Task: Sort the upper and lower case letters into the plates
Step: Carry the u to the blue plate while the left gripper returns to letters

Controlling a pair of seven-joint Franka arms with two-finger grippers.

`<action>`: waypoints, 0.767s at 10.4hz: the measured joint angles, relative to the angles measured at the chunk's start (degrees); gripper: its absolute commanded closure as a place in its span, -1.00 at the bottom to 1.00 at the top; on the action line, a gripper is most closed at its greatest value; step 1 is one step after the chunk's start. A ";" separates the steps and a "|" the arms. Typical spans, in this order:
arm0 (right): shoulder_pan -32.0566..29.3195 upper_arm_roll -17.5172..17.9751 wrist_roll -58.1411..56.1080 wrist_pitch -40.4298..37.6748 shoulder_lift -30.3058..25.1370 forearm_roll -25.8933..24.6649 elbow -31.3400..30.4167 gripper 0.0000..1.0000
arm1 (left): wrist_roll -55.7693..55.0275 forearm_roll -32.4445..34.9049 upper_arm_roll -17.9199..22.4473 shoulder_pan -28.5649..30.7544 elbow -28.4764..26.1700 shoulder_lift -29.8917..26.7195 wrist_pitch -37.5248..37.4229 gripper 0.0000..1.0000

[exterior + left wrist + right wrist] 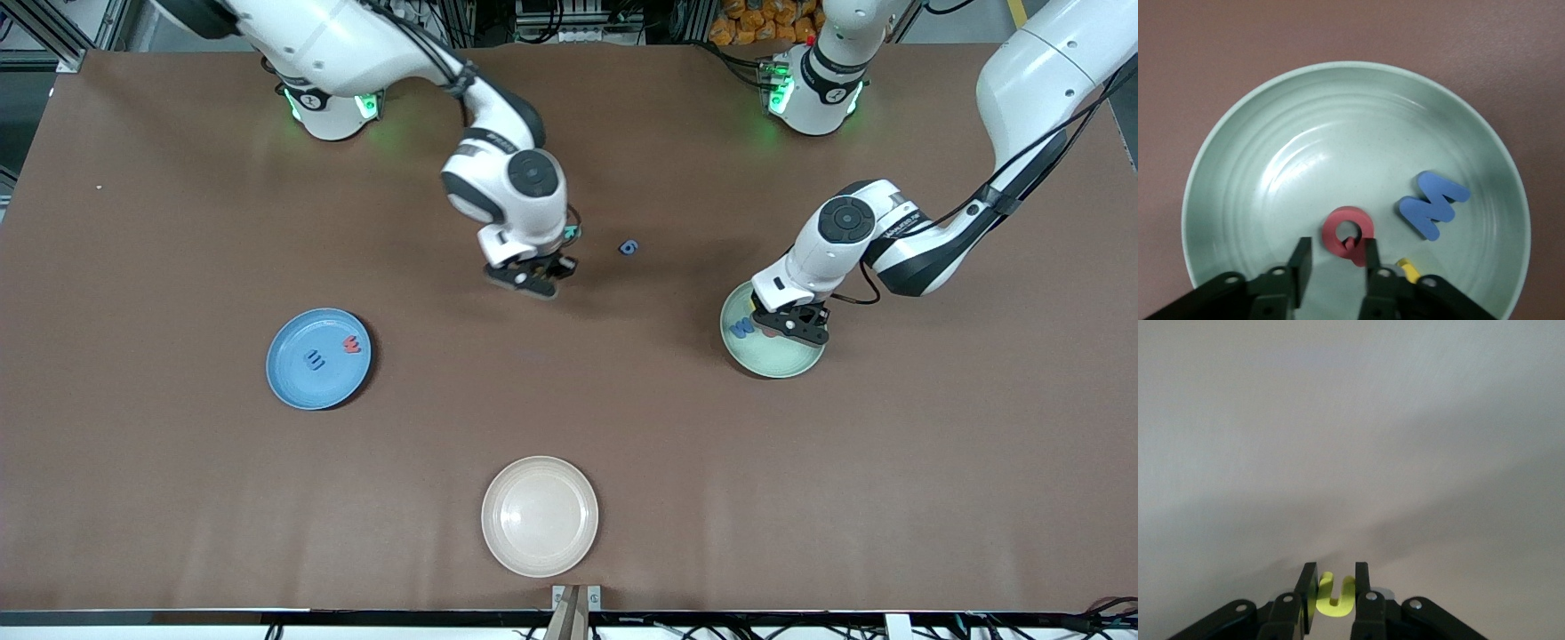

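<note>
The pale green plate (pixel 775 363) (pixel 1305 133) lies toward the left arm's end of the table. In it lie a blue M (pixel 1432 205), a red Q (pixel 1347 229) and a yellow piece (pixel 1407 267) half hidden by a finger. My left gripper (pixel 794 331) (pixel 1336 247) hangs low over this plate, open; the Q lies just past its fingertips, touching one. My right gripper (pixel 538 283) (pixel 1336 569) is over the bare table mid-way, shut on a yellow letter (pixel 1335 597). The blue plate (pixel 298 384) holds a dark blue letter (pixel 315 359) and a red one (pixel 352 343).
A blue letter (pixel 629 247) lies loose on the table between the two grippers. A teal letter (pixel 571 233) peeks out beside the right wrist. A cream-white plate (pixel 540 516) sits near the table's front edge.
</note>
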 measured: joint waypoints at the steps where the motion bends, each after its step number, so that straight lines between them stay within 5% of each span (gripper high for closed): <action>1: -3.41 0.27 -4.43 -2.73 -1.77 0.84 0.03 1.00 | -0.22 0.00 -0.08 0.03 -0.27 -0.19 -0.27 -0.90; 4: -12.06 -2.06 -22.22 -11.20 -7.12 6.55 0.07 1.00 | -4.87 -5.39 -5.73 0.18 -0.62 -0.43 -8.42 -0.92; 6: -14.29 -8.57 -33.00 -13.54 -8.98 8.00 -0.06 1.00 | -14.67 -10.29 -11.43 -0.71 -0.86 -0.59 -12.31 -1.00; 8: -16.15 -14.07 -40.69 -13.47 -8.73 8.75 -0.48 1.00 | -26.86 -12.58 -12.82 -5.80 -1.27 -0.64 -12.52 -1.00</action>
